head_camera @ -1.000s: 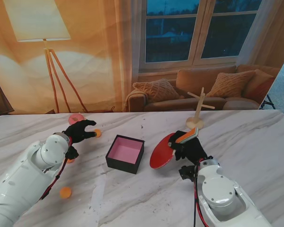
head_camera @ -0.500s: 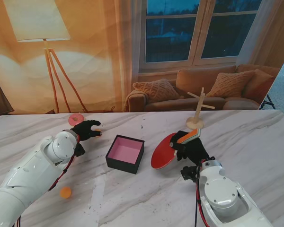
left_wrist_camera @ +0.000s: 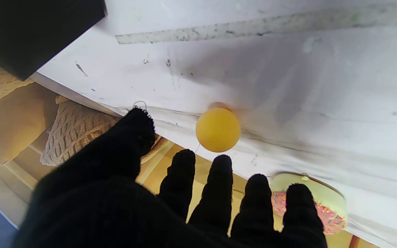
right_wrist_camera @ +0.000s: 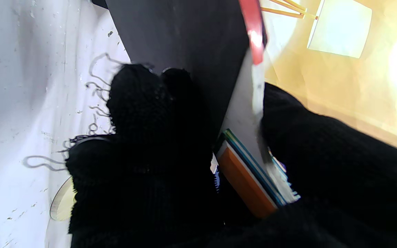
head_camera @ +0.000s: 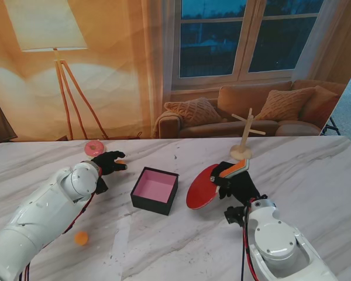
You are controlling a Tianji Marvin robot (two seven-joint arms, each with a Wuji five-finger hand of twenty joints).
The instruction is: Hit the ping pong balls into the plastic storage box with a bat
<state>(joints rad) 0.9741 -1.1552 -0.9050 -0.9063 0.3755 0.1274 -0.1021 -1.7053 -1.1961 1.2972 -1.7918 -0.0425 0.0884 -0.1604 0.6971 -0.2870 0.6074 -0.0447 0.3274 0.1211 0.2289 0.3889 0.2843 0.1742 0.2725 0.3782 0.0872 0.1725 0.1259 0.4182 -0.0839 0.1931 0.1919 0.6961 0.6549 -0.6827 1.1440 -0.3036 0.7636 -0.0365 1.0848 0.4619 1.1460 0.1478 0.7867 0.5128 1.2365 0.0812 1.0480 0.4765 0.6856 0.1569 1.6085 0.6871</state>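
bat: red blade tilted, edge low near the table, just right of the box; orange handle in the right hand, fingers wrapped tight around it
storage box: black, pink inside, mid-table
ball 1: orange, just past the left hand's fingertips, not touching
left hand: fingers spread, holding nothing
ball 2: nearer to me, beside the left forearm
pink donut: far left of the marble table
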